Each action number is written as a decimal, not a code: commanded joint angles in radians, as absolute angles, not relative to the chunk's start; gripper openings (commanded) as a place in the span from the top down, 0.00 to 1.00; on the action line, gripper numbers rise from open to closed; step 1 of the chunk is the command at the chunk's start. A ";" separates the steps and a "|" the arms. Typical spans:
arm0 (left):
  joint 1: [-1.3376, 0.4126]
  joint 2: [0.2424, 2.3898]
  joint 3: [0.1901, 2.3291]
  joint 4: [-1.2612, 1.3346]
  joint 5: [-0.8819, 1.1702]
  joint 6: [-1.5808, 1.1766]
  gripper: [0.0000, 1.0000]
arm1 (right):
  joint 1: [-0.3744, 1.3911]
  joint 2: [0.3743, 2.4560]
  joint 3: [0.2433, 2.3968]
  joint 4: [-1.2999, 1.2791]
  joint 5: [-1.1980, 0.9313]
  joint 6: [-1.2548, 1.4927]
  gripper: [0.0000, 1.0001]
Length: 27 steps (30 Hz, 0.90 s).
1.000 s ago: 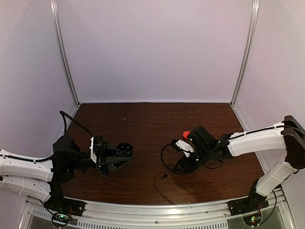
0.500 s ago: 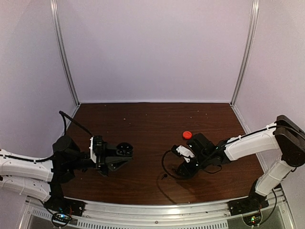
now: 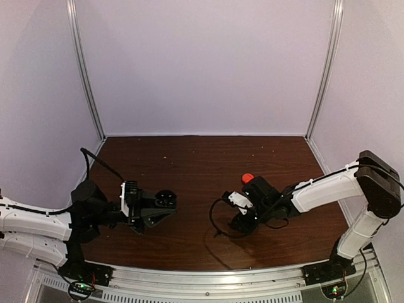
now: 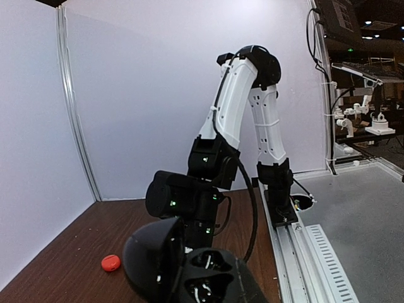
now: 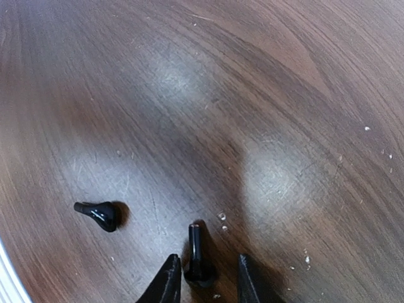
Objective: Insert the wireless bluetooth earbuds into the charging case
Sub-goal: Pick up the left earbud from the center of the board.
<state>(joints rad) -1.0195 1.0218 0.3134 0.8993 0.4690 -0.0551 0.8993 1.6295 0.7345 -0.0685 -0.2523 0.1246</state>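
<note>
On the desk point(image 5: 252, 95), under my right hand: picking up a black earbud.

The right hand point(image 5: 205, 284) straddles one black earbud point(image 5: 199, 255), with its fingers partly open on either side and, as far as I can see, not gripping it. A second black earbud point(image 5: 98, 214) lies apart nearby. My left hand point(image 3: 161, 205) is clamped on the open charging case point(image 4: 205, 281). Next, I judge, I need to close gently, lift, and carry it across to a socket.
</note>
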 commanded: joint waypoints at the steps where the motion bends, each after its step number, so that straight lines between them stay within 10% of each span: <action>1: -1.011 1.027 0.301 0.968 0.453 -0.059 0.85 | 0.927 1.675 0.769 -0.122 -0.204 0.118 0.71; 13: -1.002 1.001 0.281 0.959 0.390 -0.078 0.85 | 0.970 1.684 0.834 -0.172 -0.161 0.065 0.92; 27: -0.991 0.996 0.281 0.954 0.357 -0.091 0.85 | 0.986 1.766 1.032 -0.289 -0.171 -0.096 0.92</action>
